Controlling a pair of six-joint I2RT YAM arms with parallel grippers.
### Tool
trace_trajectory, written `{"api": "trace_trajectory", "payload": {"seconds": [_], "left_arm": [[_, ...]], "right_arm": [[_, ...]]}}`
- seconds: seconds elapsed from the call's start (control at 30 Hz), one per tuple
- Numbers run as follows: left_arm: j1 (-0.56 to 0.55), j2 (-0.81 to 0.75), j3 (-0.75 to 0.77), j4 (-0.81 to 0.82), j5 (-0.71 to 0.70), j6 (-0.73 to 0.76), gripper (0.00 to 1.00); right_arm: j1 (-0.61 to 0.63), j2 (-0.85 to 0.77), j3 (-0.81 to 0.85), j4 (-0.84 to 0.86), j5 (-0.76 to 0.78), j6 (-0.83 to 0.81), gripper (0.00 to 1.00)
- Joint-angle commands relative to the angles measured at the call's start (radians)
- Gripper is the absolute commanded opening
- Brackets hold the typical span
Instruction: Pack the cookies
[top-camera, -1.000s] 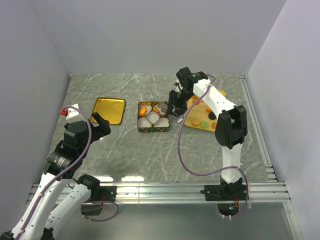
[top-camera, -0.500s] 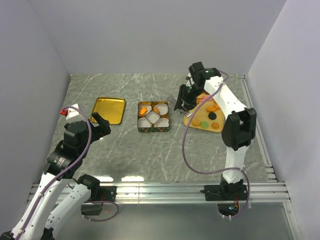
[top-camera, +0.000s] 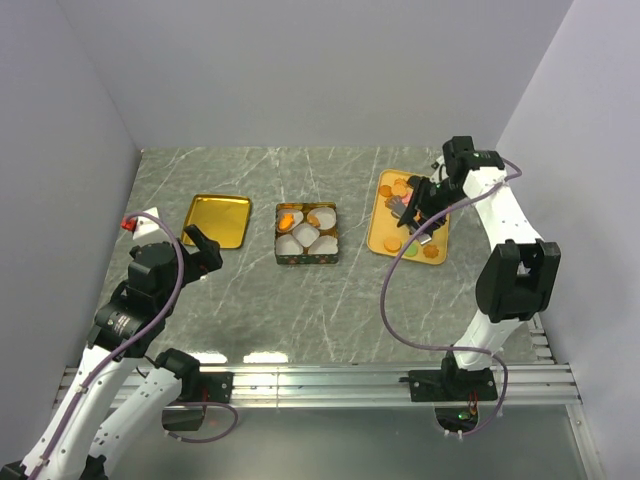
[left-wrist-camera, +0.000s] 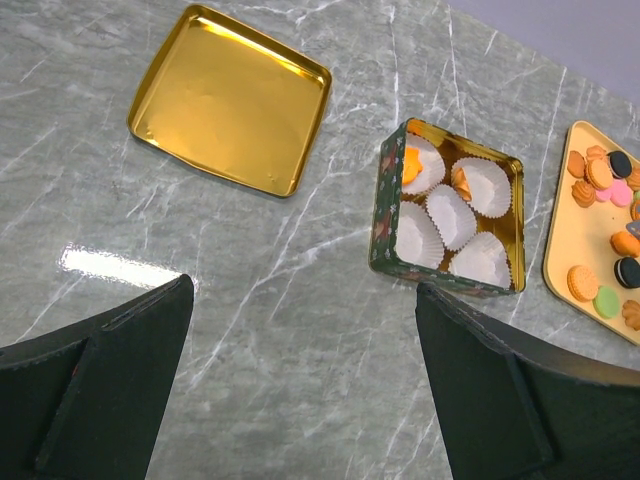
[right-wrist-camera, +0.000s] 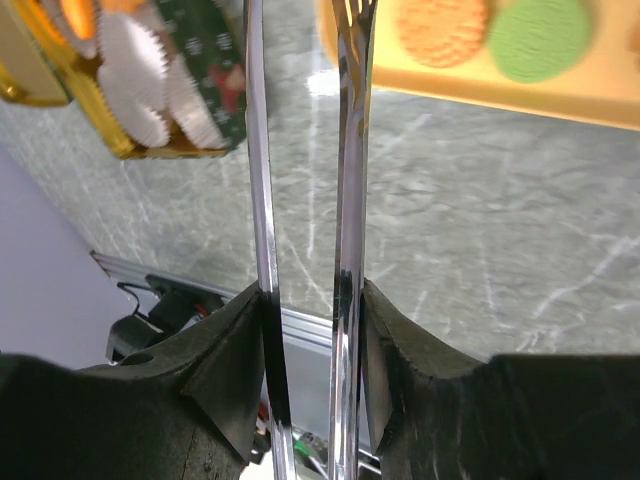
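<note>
Up near the far right corner of the table, the cookies (left-wrist-camera: 598, 175) lie on a yellow tray (left-wrist-camera: 578, 236). The right gripper (right-wrist-camera: 310, 300) hangs over them, squeezed tight on metal tongs (right-wrist-camera: 262, 200) whose two arms stand a little apart. Two orange ones sit in paper cups (left-wrist-camera: 450, 215) in the green tin (left-wrist-camera: 385, 232) mid-table. The left gripper (left-wrist-camera: 300, 300), near the left edge, is wide open and holds nothing.

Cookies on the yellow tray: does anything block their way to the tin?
Nothing visible does. Only bare table lies between the cookies and the open tin; the gold lid lies beyond the tin.
</note>
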Motion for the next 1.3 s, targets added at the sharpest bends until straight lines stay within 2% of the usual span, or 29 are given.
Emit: {"api": "trace_trajectory", "payload": {"seconds": [0.0,0.17,0.43,1.27], "left_arm": [[-0.006,-0.009,0.002,0.026,-0.003,0.003,0.99],[-0.008,-0.005,0.002,0.024,-0.006,0.002,0.99],[-0.006,0.012,0.005,0.018,-0.016,-0.003,0.99],[0.025,0.049,0.008,0.018,-0.014,-0.003,0.98]], "right_arm": [[-0.029,-0.046,-0.026,0.027,0.0,-0.041,0.46],[-0.049,0.003,-0.018,0.039,-0.004,-0.049,0.46],[-0.115,0.146,0.111,0.026,0.003,-0.051,0.48],[-0.152,0.454,0.424,-0.021,-0.007,-0.022,0.49]]}}
